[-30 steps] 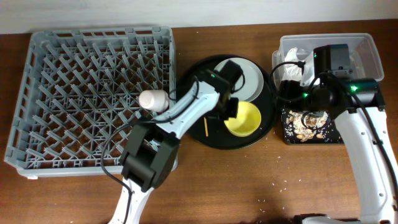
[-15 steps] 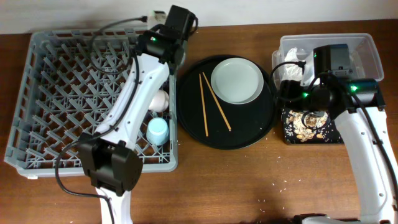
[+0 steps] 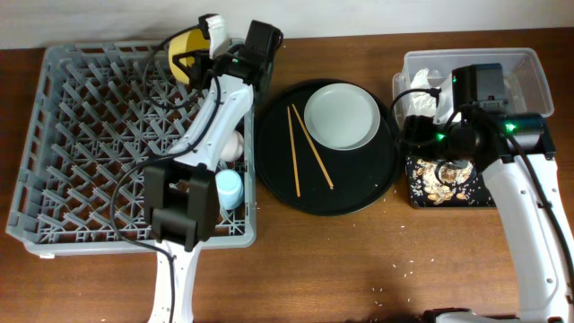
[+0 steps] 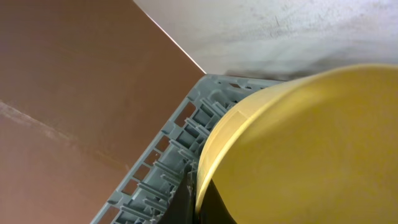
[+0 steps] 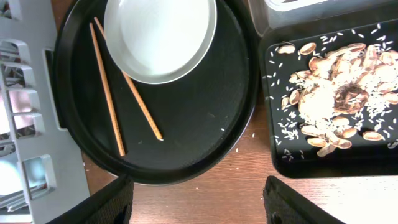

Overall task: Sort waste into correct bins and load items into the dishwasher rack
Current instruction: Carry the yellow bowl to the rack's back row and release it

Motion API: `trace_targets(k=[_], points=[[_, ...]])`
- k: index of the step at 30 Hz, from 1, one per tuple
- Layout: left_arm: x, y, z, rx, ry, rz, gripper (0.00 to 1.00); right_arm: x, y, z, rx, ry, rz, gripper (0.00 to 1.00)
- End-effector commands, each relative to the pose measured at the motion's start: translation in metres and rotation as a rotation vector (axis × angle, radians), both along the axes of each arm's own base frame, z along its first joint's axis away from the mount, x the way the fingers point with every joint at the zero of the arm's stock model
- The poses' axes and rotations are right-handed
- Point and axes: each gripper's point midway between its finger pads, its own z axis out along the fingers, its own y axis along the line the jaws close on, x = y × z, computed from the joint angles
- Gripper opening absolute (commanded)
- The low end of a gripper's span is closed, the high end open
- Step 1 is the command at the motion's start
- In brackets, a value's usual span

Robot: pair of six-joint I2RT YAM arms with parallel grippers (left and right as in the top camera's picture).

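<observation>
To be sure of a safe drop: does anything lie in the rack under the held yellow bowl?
Nothing visible does. The yellow bowl, in the left gripper, is over the far edge of the dishwasher rack, where only bare pegs show. The pink cup and blue cup sit nearer, at its right side.

Both arms wear smooth white shells between blocky black joint housings. Thin black cables [image 3: 134,167] loop along the left arm [image 3: 208,126]. Small green lights [image 3: 508,126] glow on the right arm [image 3: 529,206]. The right gripper [image 5: 198,202] has matte black fingers [image 5: 102,202].
</observation>
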Motion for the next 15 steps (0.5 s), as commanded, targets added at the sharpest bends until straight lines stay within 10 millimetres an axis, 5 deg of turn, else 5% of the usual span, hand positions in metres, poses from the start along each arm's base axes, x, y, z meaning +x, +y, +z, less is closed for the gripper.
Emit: trace_targets(k=[1,10,15], points=[[0.002,0.001,-0.005,0.053,-0.019,0.032,0.00,0.002,-0.009,0.000,-0.042,-0.001,-0.016,0.68],[0.011,-0.006,-0.038,0.016,0.036,-0.004,0.00,0.002,-0.011,0.000,-0.051,-0.001,-0.020,0.72],[0.012,-0.006,-0.039,0.014,0.031,-0.004,0.00,0.002,-0.011,0.000,-0.051,-0.001,-0.020,0.72]])
